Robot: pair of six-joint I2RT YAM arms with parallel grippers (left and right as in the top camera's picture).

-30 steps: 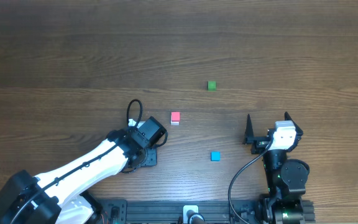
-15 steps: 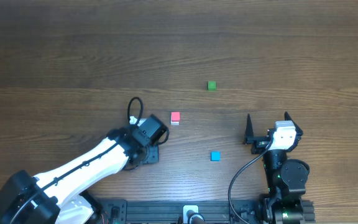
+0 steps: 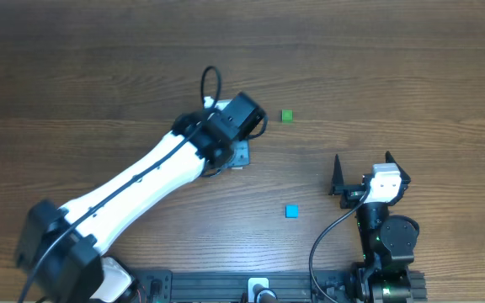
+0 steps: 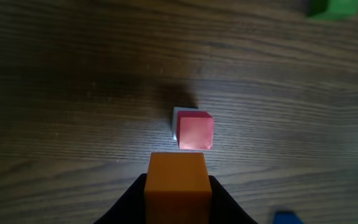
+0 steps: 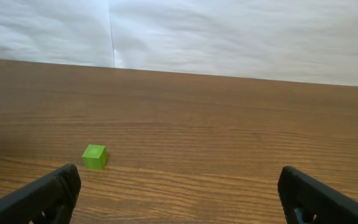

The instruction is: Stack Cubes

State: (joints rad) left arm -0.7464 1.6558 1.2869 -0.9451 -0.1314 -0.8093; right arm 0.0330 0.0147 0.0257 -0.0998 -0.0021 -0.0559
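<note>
Holds the orange cube (image 4: 177,177) clenched in the left gripper (image 4: 178,198), raised just short of the pink cube (image 4: 196,130) ahead and below on the counter (image 4: 73,74), risking a toppled stack if lowered off-centre.

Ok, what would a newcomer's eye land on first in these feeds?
The left hand gripping an orange cube, held close by the pink cube that sits on a white cube. After that, the green cube and blue cube lying apart, and the open right hand near its base.
</note>
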